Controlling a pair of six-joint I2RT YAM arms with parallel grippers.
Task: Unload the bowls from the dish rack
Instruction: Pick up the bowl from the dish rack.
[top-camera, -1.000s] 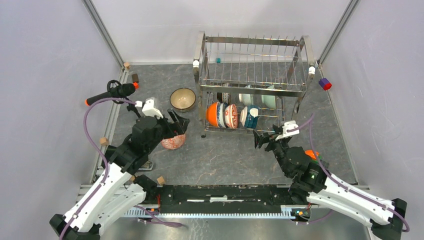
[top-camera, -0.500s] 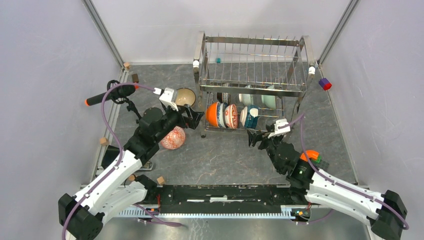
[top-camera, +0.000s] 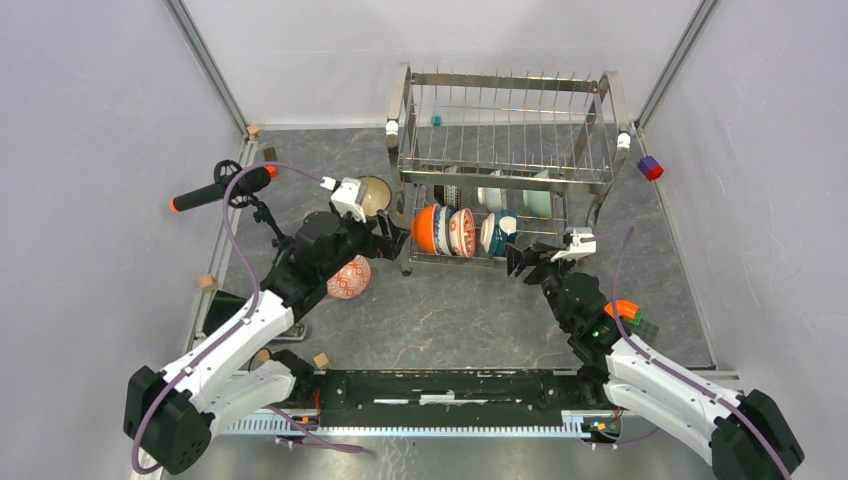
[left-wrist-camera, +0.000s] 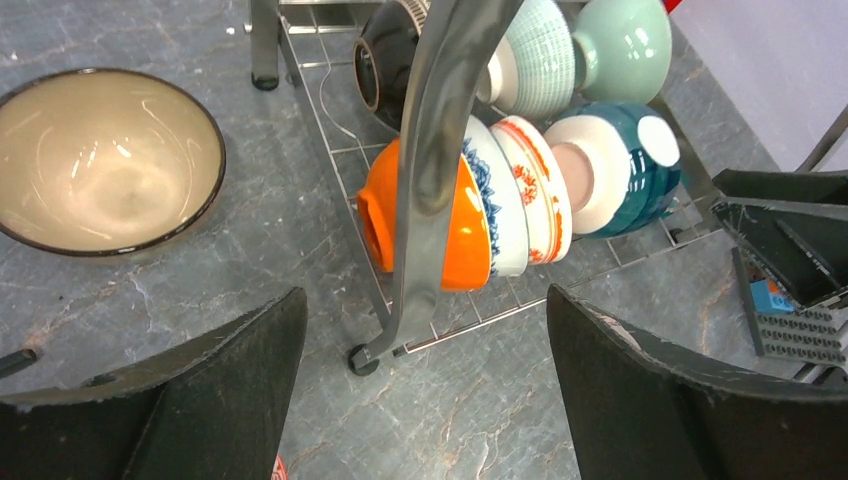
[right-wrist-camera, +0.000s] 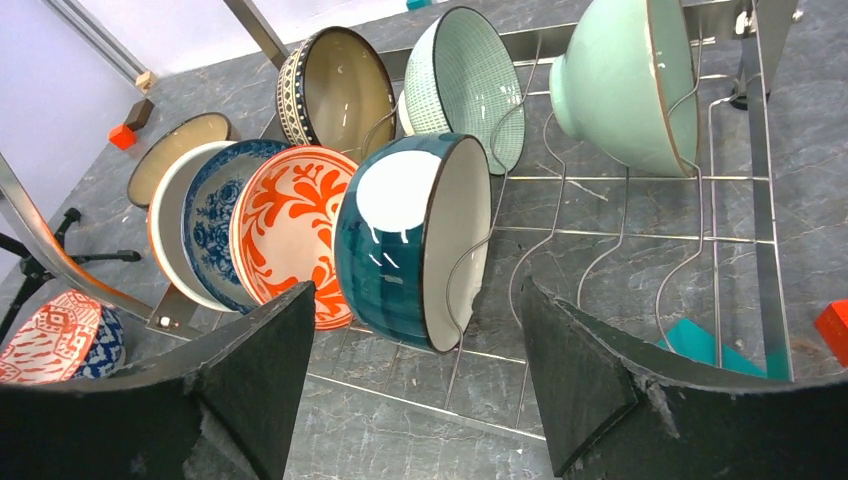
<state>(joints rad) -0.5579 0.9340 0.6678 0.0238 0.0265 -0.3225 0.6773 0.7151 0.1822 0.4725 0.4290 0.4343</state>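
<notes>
Two hands, both spread and empty, face the lower tier of the dish rack (top-camera: 500, 180), where the remaining bowls stand on edge above the table (top-camera: 450, 310). Nearest, the right hand (right-wrist-camera: 415, 370) hovers just before the front row; the teal bowl (right-wrist-camera: 400, 240) lies straight ahead of it, mouth turned rightward, so this hand is judged better placed. At the rack's left end, the left hand (left-wrist-camera: 425, 380) hangs beside the orange bowl (left-wrist-camera: 465, 230), a post (left-wrist-camera: 430, 150) standing between them. Farthest, the rear row ends in the pale green bowl (right-wrist-camera: 620, 80).
</notes>
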